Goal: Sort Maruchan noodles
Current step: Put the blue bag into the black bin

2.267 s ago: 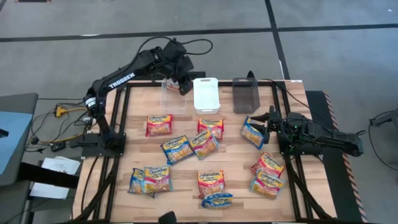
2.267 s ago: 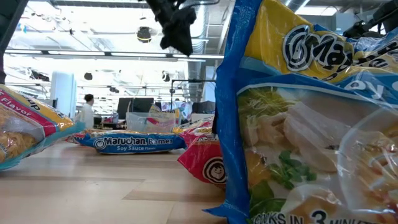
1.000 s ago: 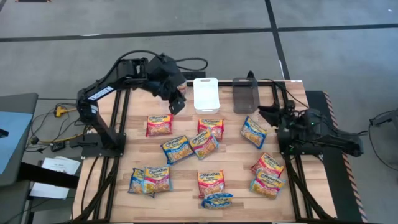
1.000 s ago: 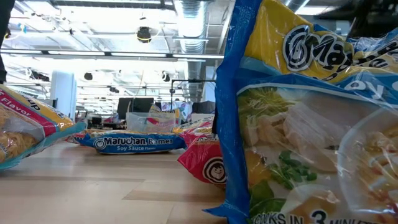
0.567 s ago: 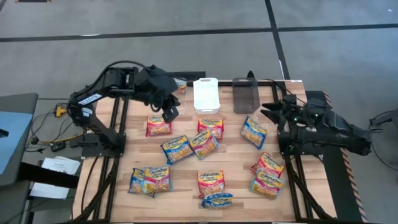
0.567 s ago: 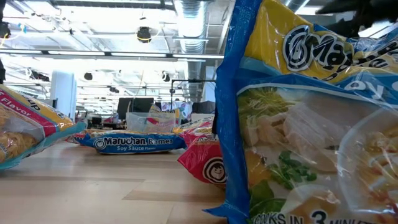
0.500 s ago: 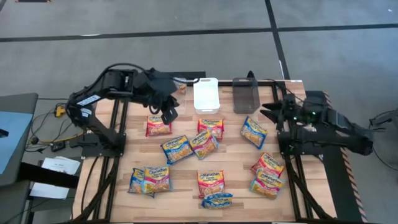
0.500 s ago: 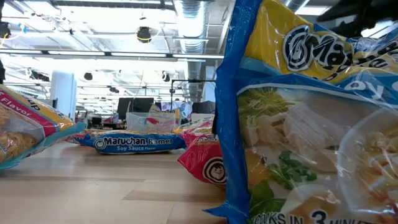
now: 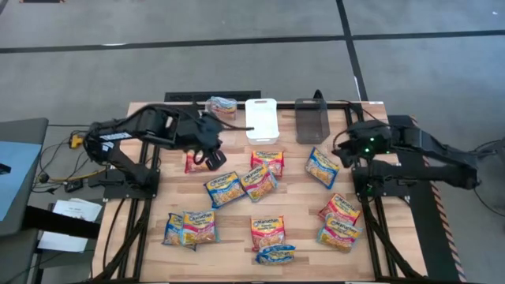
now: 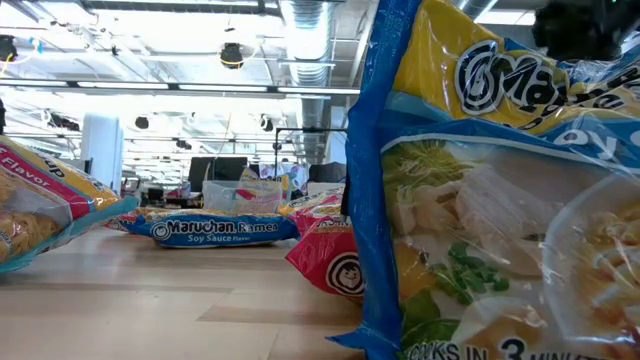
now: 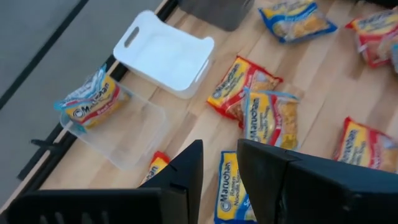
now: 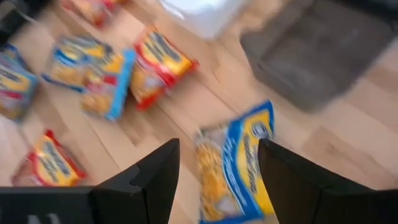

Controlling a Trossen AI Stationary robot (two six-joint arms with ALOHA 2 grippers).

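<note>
One crinkly yellow-orange noodle packet (image 11: 91,101) already lies in your clear plastic bin (image 11: 127,130), while the white bin (image 9: 261,119) and grey bin (image 9: 312,120) look bare and about a dozen packets lie scattered on the wooden surface (image 9: 296,207). Your left pincer (image 9: 213,157) hangs released over the red-trimmed packet (image 9: 192,163) near the clear bin. Your right pincer (image 12: 219,163) is spread wide above the blue-edged packet (image 12: 236,171) beside the grey bin, so most sorting remains.
</note>
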